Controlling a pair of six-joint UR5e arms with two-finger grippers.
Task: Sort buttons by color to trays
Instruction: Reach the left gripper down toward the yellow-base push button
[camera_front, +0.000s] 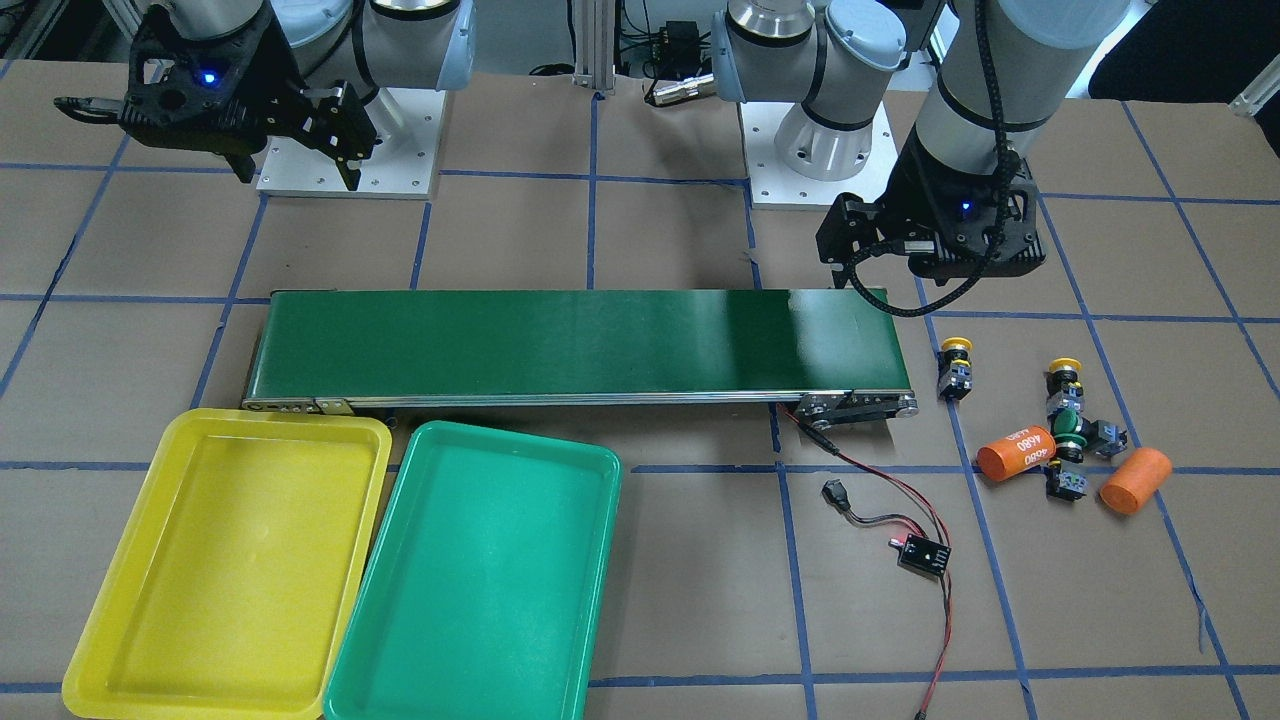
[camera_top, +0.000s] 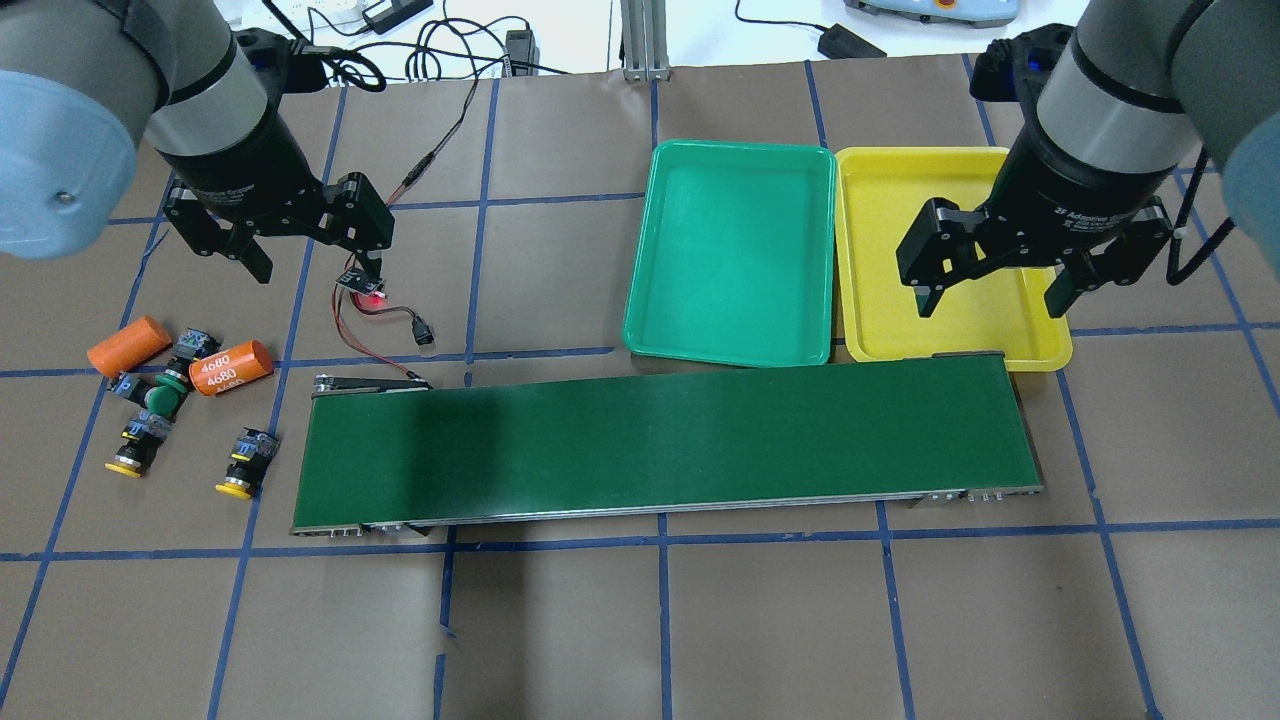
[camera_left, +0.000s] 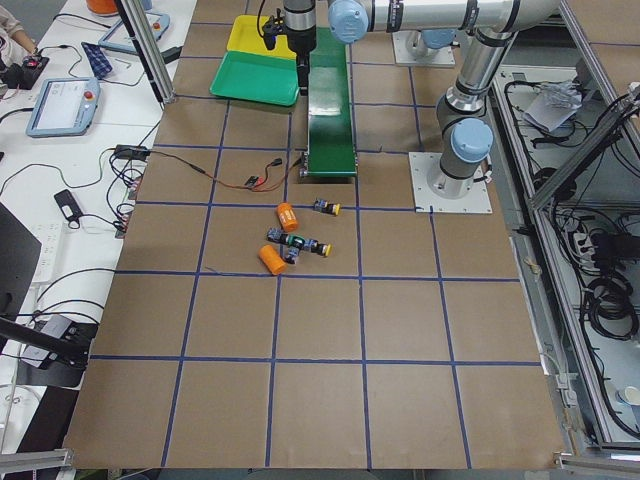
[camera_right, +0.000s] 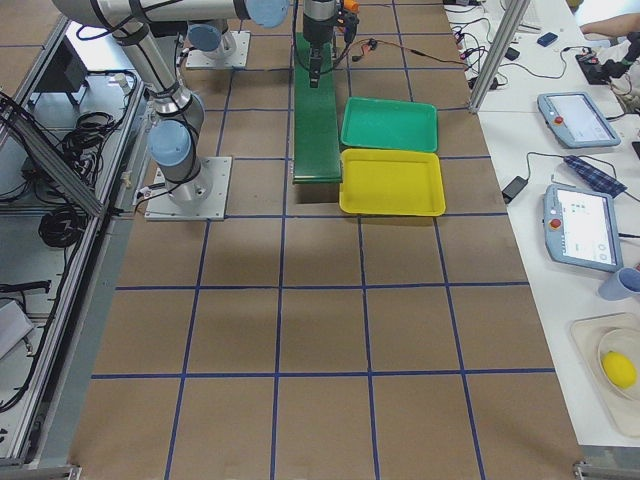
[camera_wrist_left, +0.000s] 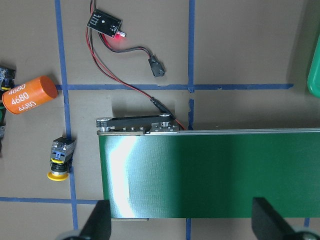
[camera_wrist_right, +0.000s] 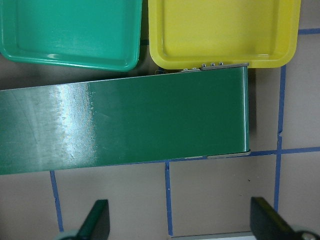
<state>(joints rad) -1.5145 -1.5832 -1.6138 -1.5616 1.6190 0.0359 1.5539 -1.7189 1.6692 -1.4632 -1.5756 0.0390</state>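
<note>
Over brown table (camera_top: 700, 620), left end effector (camera_top: 315, 265) and right end effector (camera_top: 992, 300) hover raised, pointing down, jaws apart.

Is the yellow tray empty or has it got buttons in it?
Empty: the yellow tray shows bare plastic; the buttons lie on the table.

Left arm (camera_top: 200, 90) and right arm (camera_top: 1120, 90) are silver-grey tubes with pale blue joint caps (camera_top: 60, 180) on white screwed base plates (camera_front: 410, 150). Left gripper (camera_top: 317, 268) and right gripper (camera_top: 992, 300) are black with blue lights (camera_front: 207, 76); a braided black cable (camera_front: 992, 100) follows the left arm.
</note>
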